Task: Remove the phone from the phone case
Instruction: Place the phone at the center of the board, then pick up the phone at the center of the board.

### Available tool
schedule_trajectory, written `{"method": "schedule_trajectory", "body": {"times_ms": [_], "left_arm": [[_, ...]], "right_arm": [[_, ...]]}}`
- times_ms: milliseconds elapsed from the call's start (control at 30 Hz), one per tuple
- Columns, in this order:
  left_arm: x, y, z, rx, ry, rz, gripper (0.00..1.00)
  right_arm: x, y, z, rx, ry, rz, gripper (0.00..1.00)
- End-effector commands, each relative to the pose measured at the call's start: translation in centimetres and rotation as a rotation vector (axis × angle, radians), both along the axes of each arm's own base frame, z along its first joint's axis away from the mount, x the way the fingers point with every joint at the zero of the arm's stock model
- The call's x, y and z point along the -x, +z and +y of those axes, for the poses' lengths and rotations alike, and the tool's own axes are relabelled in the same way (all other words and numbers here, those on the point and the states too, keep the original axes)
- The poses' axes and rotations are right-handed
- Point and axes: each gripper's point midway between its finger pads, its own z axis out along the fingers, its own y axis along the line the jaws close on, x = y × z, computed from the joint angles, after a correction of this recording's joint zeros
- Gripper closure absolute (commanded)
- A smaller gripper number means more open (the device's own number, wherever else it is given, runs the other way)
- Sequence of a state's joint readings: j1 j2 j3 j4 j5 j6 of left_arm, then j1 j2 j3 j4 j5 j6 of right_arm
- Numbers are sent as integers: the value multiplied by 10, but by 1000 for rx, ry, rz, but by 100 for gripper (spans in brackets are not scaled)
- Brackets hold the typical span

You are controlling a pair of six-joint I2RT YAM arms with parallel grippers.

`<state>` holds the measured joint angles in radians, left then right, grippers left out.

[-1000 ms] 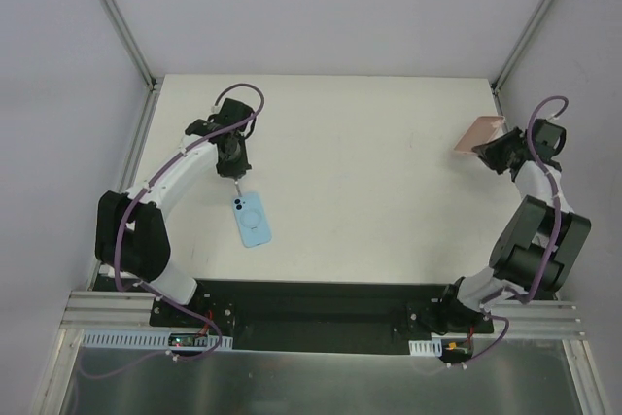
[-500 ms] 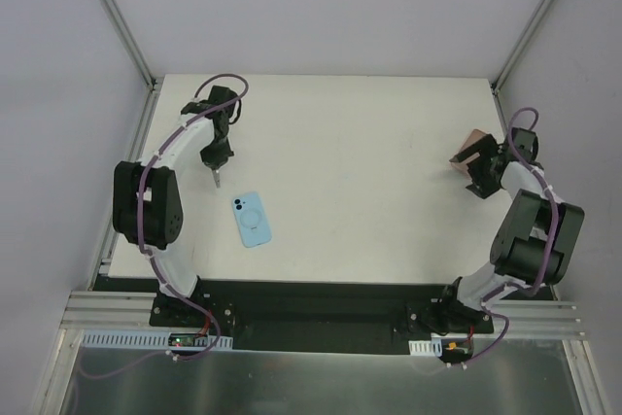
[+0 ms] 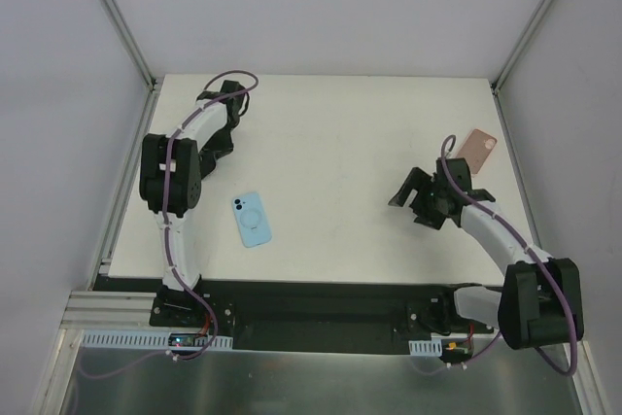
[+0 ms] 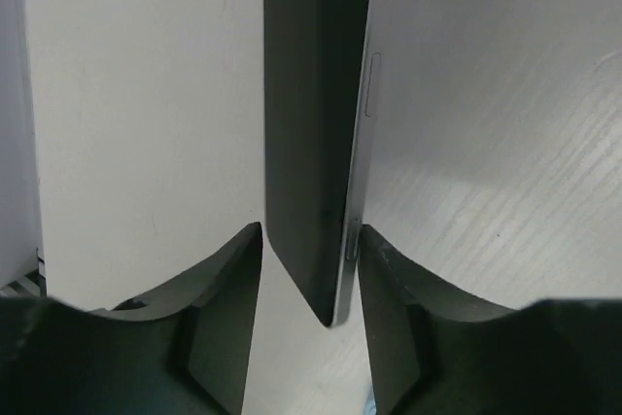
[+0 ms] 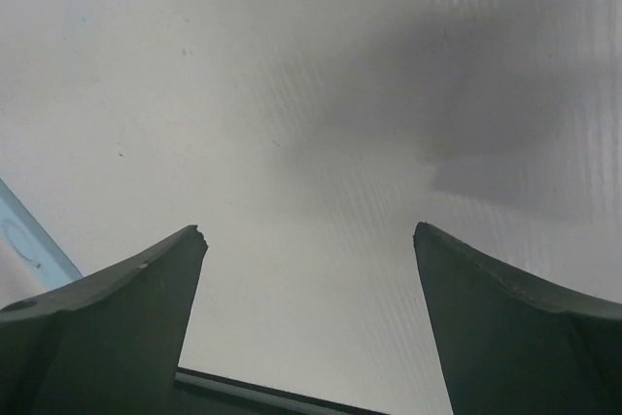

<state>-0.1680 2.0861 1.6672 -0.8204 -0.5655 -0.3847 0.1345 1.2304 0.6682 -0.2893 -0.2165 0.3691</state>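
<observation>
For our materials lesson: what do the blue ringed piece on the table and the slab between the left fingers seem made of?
Blue piece: probably matte plastic or silicone, no glare. Slab: dark smooth face, perhaps glass; silvery edge, likely metal.

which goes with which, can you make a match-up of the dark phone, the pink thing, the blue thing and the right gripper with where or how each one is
Things
1. dark phone
2. pink thing
3. blue thing
4. right gripper

Places or states
A. flat on the table, left of centre
B. open, nothing between its fingers
C. between the left fingers
D. flat by the table's right edge

Pairs: 1-C, 2-D, 3-A, 4-B
</observation>
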Motion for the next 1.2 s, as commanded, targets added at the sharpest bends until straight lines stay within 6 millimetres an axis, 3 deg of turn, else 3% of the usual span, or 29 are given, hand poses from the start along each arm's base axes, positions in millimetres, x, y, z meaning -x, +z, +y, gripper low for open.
{"method": "schedule_trajectory", "body": {"times_ms": [0, 33, 67, 167, 233, 300, 333, 367, 400, 433, 467, 533, 567, 733, 900, 1033, 1167], "left_arm": [[-6, 15, 1, 21, -25, 3, 46], [-5, 13, -9, 85, -38, 6, 32], [-7, 14, -14, 121, -43, -4, 30], [-7, 27, -30, 219, -55, -43, 27], [-5, 50, -38, 271, -59, -102, 27], [5, 58, -49, 343, -72, -119, 23], [8, 75, -54, 378, -81, -174, 20], [23, 66, -60, 424, -85, -145, 10], [31, 66, -65, 457, -88, -147, 6], [35, 76, -71, 492, -98, -189, 2], [55, 56, -74, 507, -90, -138, 1], [74, 53, -83, 542, -82, -150, 1], [91, 34, -91, 544, -92, -119, 1], [144, 4, -116, 559, -95, -72, 1], [168, -11, -139, 632, -101, -75, 1], [186, -32, -141, 617, -87, -19, 1], [188, -36, -150, 610, -105, -11, 1]], "right_arm": [[27, 2, -5, 99, 13, 29, 8], [32, 2, -3, 115, 31, 33, 7], [33, 4, -2, 133, 45, 26, 7], [33, 19, 4, 225, 88, -21, 6], [34, 34, 27, 248, 169, -69, 6], [37, 37, 44, 279, 223, -80, 5], [33, 44, 52, 275, 226, -96, 5], [33, 44, 58, 276, 237, -97, 5], [31, 40, 65, 275, 247, -90, 5], [30, 40, 73, 261, 254, -91, 5], [29, 39, 78, 256, 261, -90, 5], [29, 31, 89, 255, 284, -71, 5], [28, 32, 94, 252, 293, -69, 5], [31, 24, 104, 283, 335, -45, 5], [34, 21, 102, 304, 335, -34, 5], [36, 18, 101, 311, 342, -27, 5], [40, 14, 104, 306, 355, -17, 4]]}}
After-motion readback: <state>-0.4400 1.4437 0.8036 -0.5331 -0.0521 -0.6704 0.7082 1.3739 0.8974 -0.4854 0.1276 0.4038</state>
